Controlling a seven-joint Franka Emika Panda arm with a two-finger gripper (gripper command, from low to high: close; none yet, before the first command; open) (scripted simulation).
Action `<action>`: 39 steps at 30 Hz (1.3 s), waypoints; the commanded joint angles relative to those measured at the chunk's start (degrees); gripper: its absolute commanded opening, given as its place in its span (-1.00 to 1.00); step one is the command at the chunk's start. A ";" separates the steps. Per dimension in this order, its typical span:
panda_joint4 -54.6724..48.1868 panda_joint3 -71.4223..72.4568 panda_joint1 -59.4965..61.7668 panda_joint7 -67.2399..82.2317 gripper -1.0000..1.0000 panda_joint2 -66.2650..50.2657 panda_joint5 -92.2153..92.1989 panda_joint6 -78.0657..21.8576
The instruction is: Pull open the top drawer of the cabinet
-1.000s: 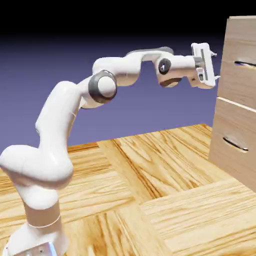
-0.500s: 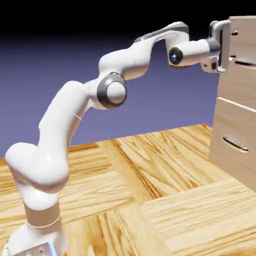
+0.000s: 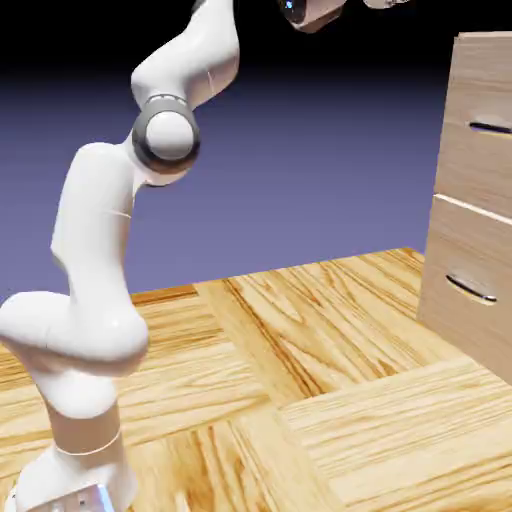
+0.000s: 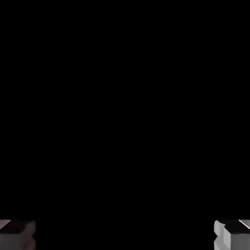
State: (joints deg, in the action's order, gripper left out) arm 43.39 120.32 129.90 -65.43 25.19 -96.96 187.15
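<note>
The top drawer [image 3: 478, 128] sits at the exterior view's right edge, flush in the cabinet [image 3: 470, 250], its slim dark handle [image 3: 490, 128] showing and nothing touching it, so it looks fully shut. Below it, the second drawer front [image 3: 468, 285] is shut too. And here's the change: half a second ago the hand was right up against the cabinet's upper corner, level with that handle; now the arm [image 3: 150, 150] has swung up and the wrist is cut off by the top edge of the picture, with the hand out of the exterior view altogether. The hand view is black, nothing but the 2 grey fingertips [image 4: 17, 234] at the bottom corners, far apart, so the gripper [image 4: 125, 237] is spread wide and holds nothing. My read: the approach has broken off, the pull hasn't begun, and the hand must come back down to handle height, with the jaws set either side of the bar, before any tug. Parquet floor [image 3: 300, 380] lies bare below.
</note>
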 commanded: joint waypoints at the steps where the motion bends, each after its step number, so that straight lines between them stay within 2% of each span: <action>1: -0.16 -2.08 -1.28 -0.55 0.00 -0.94 -0.24 -0.22; 39: -6.13 -80.98 -49.75 -21.33 0.00 -36.48 -9.21 -8.52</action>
State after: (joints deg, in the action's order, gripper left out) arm 37.26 39.34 80.14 -86.76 -11.29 -106.17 178.64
